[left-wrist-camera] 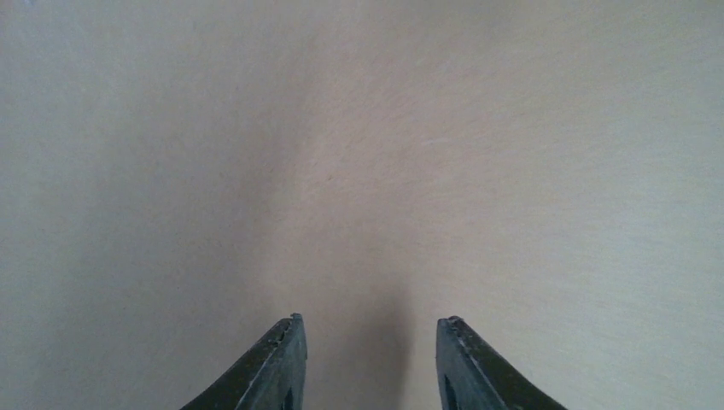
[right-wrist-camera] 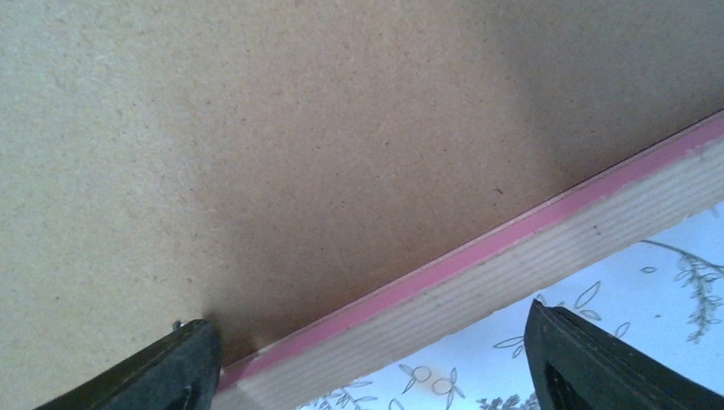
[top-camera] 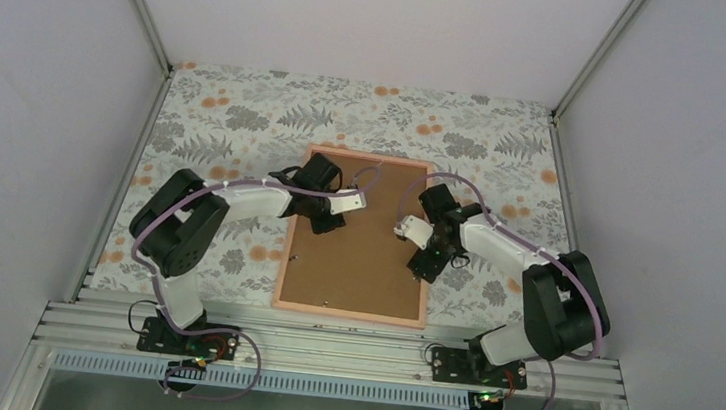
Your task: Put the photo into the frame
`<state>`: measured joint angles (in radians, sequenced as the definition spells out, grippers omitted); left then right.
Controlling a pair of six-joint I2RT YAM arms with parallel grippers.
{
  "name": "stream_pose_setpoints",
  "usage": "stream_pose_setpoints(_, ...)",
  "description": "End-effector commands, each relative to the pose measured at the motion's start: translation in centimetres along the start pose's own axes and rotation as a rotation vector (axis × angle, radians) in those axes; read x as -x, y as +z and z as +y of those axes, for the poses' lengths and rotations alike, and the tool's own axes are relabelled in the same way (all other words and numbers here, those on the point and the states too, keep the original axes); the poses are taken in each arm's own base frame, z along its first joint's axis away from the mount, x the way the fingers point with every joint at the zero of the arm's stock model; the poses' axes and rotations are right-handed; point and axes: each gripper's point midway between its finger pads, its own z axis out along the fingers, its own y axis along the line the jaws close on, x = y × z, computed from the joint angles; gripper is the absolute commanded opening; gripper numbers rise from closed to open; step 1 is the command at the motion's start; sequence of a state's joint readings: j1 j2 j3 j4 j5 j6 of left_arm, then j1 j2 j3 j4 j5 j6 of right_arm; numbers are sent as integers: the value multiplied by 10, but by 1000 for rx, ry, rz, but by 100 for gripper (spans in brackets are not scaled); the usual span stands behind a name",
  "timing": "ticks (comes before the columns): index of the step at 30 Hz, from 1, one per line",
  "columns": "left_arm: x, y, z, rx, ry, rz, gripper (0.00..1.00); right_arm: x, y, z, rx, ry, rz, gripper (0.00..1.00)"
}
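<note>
Between the right pincer's (right-wrist-camera: 367, 320) wide-open, empty fingers runs the pink frame's (right-wrist-camera: 512, 231) rail. One tip is on the brown backing board (right-wrist-camera: 299, 128), the other over the floral tablecloth (right-wrist-camera: 649, 299). Beneath the left pincer (left-wrist-camera: 371, 323), half open and empty, lies that board. No photo shows. Closing now would likely drag the frame askew.

Board (top-camera: 361, 240) in frame (top-camera: 349, 313), mid-table (top-camera: 227, 112)

Brown board (top-camera: 354, 254) on a flowery tablecloth (top-camera: 237, 113), white walls (top-camera: 377, 16) around

Board's lying flat about mid-cloth, and the surface looks speckly and fibrous up close. Cloth is pale with grey ferns and orange blossoms. Plain white walls on three sides, silver metal rails (top-camera: 325, 347) run along the near edge.
</note>
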<state>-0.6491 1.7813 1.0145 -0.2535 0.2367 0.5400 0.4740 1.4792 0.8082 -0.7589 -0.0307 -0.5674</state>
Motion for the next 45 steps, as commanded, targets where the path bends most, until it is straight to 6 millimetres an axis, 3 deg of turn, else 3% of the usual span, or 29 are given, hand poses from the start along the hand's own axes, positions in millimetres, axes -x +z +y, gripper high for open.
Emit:
stream_pose_setpoints(1, 32, -50, -45, -46, 170, -92, 43, 16, -21, -9, 43, 78, -59, 90)
stream_pose_setpoints(3, 34, -61, -86, -110, 254, -102, 47, 24, -30, -23, 27, 125, -105, 90)
stream_pose_setpoints(5, 31, -68, -125, -165, 322, -96, 49, 31, -40, -39, 12, 177, -153, 96)
stream_pose_setpoints(8, 19, -69, -172, -217, 415, -79, 50, 37, -57, -65, -13, 265, -234, 99)
stream_pose_setpoints(12, 2, -63, -216, -289, 484, -52, 50, 34, -72, -87, -38, 345, -301, 100)
stream_pose_setpoints(16, -8, -53, -244, -325, 557, -39, 51, 28, -86, -103, -69, 412, -351, 100)
stream_pose_setpoints(20, -12, -34, -241, -281, 563, -6, 50, 29, -106, -119, -99, 481, -429, 100)
stream_pose_setpoints(25, -9, -17, -225, -181, 544, 15, 39, 33, -133, -137, -95, 568, -547, 100)
stream_pose_setpoints(31, -7, -12, -216, -130, 510, 29, 35, 36, -142, -139, 104, 649, -648, 100)
stream_pose_setpoints(34, -15, -6, -212, -127, 495, 60, 34, 38, -136, -137, 185, 673, -653, 100)
stream_pose_setpoints(36, -13, -4, -203, -104, 467, 68, 28, 37, -128, -133, 228, 709, -644, 100)
stream_pose_setpoints(39, 4, -10, -182, -83, 383, 48, 19, 34, -112, -122, 313, 772, -627, 100)
stream_pose_setpoints(42, 27, -25, -164, -89, 282, 5, 3, 29, -94, -112, 417, 858, -615, 100)
stream_pose_setpoints(45, 50, -48, -159, -105, 253, -86, 2, 26, -87, -115, 482, 924, -634, 100)
